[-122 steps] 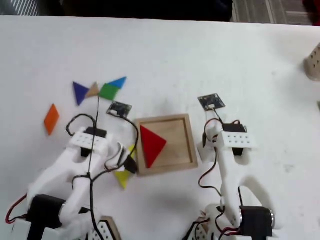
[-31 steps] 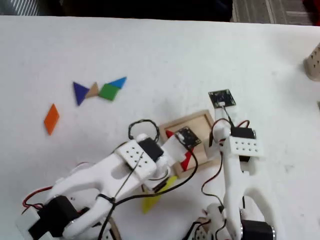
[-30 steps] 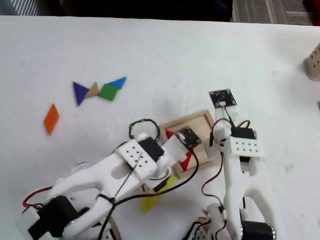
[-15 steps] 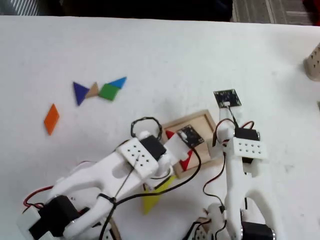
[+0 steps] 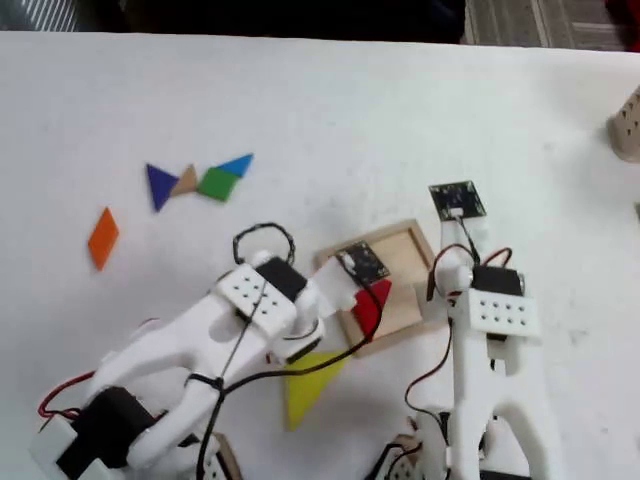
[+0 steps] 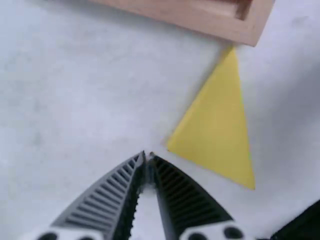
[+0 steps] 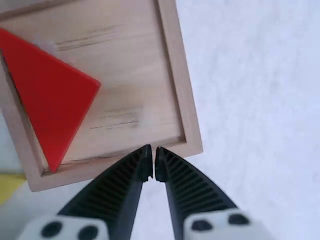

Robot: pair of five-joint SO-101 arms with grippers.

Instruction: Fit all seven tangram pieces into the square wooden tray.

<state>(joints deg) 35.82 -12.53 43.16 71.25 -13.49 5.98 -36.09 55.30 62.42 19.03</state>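
left gripper sits closed and empty beside the yellow triangle, thin, stiff, probably slick, best pinched across its edges.

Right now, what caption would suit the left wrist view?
Closed left gripper beside the yellow triangle, which lies just outside the wooden tray.

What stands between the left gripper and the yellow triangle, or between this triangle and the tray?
Nothing visible separates the left gripper from the yellow triangle: its shut tips are beside one corner, on bare table. Between triangle and tray stands only the tray's raised rim.
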